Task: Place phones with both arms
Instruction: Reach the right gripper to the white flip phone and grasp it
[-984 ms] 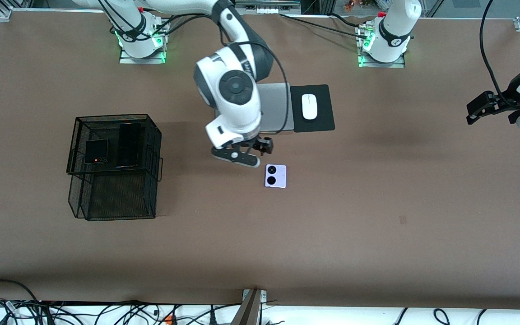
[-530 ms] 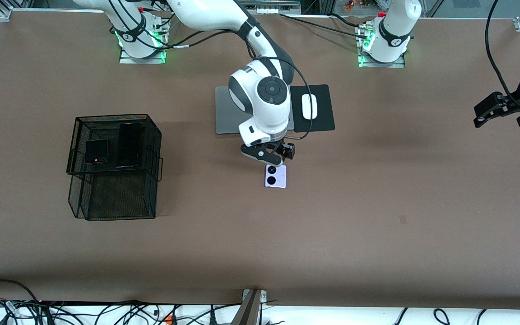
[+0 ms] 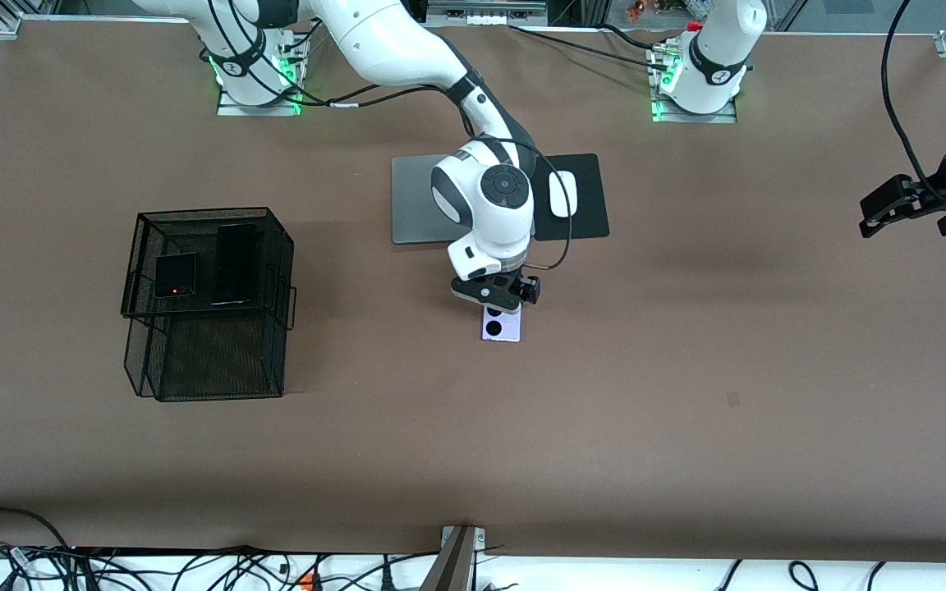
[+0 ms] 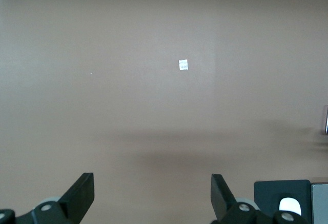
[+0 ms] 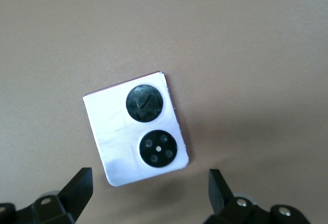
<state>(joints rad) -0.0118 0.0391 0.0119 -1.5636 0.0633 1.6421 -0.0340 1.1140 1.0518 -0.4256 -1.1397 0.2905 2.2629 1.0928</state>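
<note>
The lilac-white phone (image 3: 502, 329) with two black circles lies flat mid-table, nearer to the front camera than the laptop. My right gripper (image 3: 496, 300) hangs open just over its laptop-side end. In the right wrist view the phone (image 5: 134, 134) lies slightly askew just ahead of the open right gripper (image 5: 149, 178), with nothing between the fingers. The black flip phone (image 3: 176, 275) and the slim black slab phone (image 3: 236, 263) rest on the top tier of a black mesh rack (image 3: 210, 361). My left gripper (image 3: 879, 209) waits open over the left arm's end of the table, with bare table under the left gripper (image 4: 152, 180).
A silver laptop (image 3: 420, 201) lies closed beside a black mouse pad (image 3: 586, 220) carrying a white mouse (image 3: 562, 194). The mesh rack stands toward the right arm's end. A small white tag (image 4: 183, 65) sits on the brown table.
My right arm swung from over the laptop toward the lilac-white phone and came down over it. The left gripper drifted slightly outward. Both grippers stayed open.
</note>
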